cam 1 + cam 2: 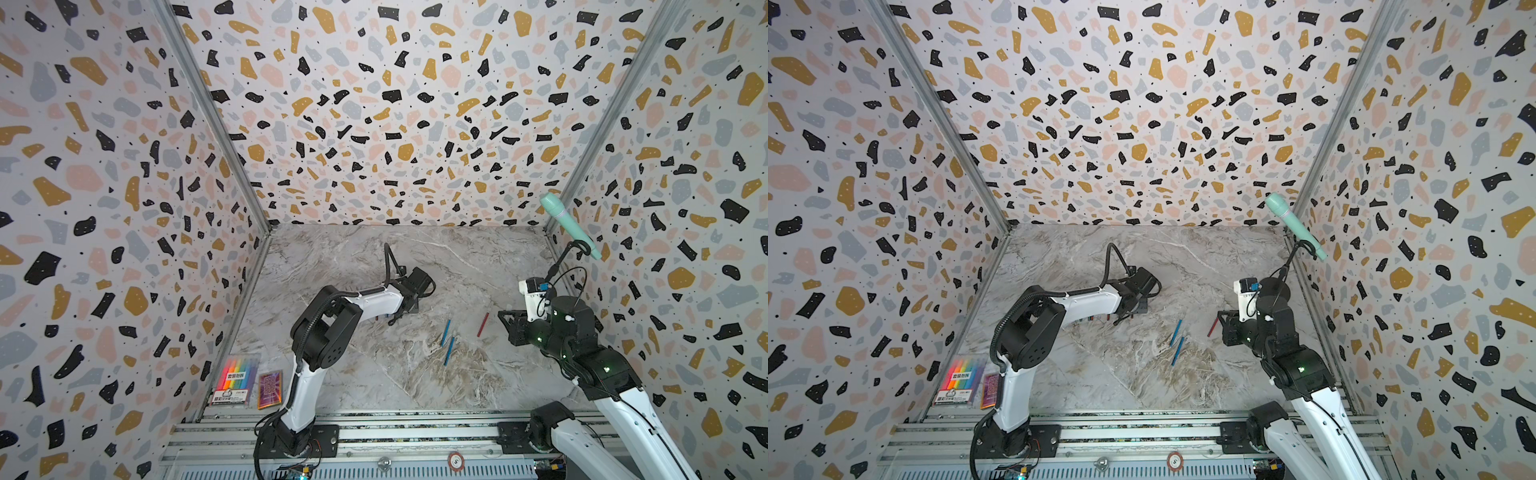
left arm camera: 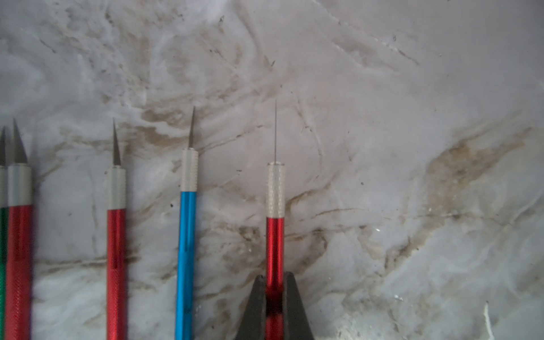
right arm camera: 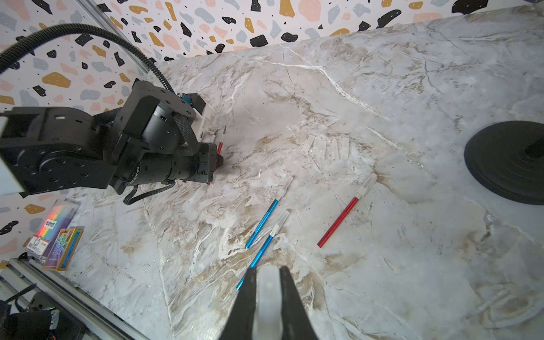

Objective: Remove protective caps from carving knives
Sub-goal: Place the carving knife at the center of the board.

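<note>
Top views put the capped red knife [image 1: 483, 324] at nine o'clock of your right tool [image 1: 502, 318], pinching a cap [image 3: 266, 291]. Left tool [image 2: 275, 276] grips a bared knife [image 2: 275, 235].

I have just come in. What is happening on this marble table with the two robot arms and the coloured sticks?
The robot is pulling protective caps off thin carving knives. The left gripper is shut on a red-shafted knife with a bare needle tip, beside a row of uncapped knives on the grey marble table. The right gripper is shut on a translucent white cap. Removed caps lie in a row; two blue knives and one red knife still wear caps.
</note>
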`<state>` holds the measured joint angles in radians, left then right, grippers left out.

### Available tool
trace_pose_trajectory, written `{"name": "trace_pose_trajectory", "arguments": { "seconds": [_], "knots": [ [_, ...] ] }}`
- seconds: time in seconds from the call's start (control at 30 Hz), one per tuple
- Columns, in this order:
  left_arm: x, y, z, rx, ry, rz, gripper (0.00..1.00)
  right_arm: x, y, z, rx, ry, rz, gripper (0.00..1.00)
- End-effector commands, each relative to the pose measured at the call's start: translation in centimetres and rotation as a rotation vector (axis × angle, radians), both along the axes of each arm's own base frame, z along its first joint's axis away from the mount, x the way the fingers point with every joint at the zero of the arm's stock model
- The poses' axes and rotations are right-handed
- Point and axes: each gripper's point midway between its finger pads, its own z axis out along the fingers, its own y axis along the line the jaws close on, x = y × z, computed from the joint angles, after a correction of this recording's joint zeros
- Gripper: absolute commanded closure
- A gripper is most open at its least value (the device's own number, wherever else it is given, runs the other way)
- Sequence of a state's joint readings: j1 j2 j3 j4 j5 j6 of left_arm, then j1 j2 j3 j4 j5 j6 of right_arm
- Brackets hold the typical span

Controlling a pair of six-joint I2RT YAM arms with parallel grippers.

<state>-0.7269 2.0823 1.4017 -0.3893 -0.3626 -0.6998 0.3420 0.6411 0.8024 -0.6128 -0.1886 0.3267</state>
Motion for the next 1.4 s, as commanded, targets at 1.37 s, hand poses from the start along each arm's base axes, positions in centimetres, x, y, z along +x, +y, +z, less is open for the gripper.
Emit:
{"name": "trace_pose_trajectory", "arguments": {
  "seconds": [1.37],
  "knots": [
    [-2.7,3.8,-3.6,0.107,0.115,-0.007,0.89,0.1,-0.1,0.1,-0.016,-0.021,-0.005,1.0]
  ]
}}
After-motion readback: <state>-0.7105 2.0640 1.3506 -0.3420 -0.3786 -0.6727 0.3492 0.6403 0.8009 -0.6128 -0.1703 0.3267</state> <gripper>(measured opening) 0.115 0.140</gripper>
